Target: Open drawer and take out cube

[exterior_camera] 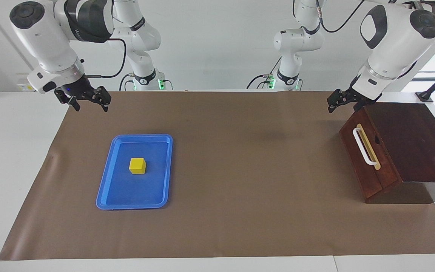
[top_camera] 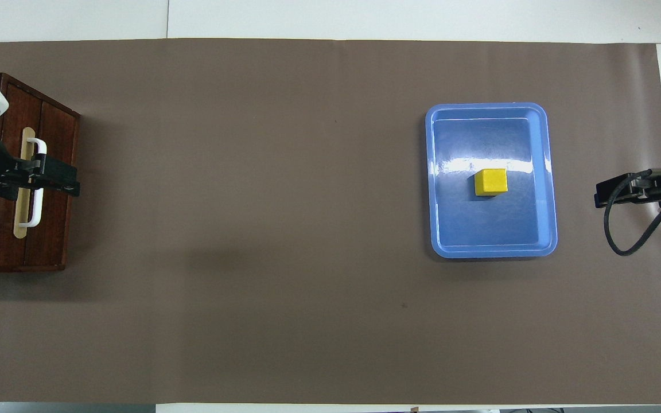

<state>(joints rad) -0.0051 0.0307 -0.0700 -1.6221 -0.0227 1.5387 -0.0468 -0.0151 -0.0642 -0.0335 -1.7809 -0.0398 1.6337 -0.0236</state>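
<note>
No readable writing anywhere that I can make out. There's some lettering on the right arm's dark upper-arm band in the facing view, but it's too small to read.

The cube point(exterior_camera: 138, 165) is sitting in the middle of the blue tray point(exterior_camera: 108, 181), toward the right arm's end of the table — not in the drawer at all. The tray lies flat on the brown table cover point(exterior_camera: 240, 170), which covers most of the white table point(exterior_camera: 10, 151).

The drawer point(exterior_camera: 364, 158) is pushed in flush with its dark wooden cabinet point(exterior_camera: 414, 139) at the left arm's end of the table, and its white bar handle point(exterior_camera: 364, 146) on the tan strip faces the middle of the table.

The left gripper point(exterior_camera: 339, 102) hangs in the air above the middle of the cabinet's handle side — fingers spread open, nothing in them. From overhead it overlaps the handle, but the facing view shows it up above and not touching.

The right gripper point(exterior_camera: 88, 102) hovers over the edge of the brown cover at its own end of the table, also open and empty, well apart from the tray.

Between tray and cabinet there's just bare brown cover. A black cable point(top_camera: 632, 229) loops off the right gripper's wrist.
</note>
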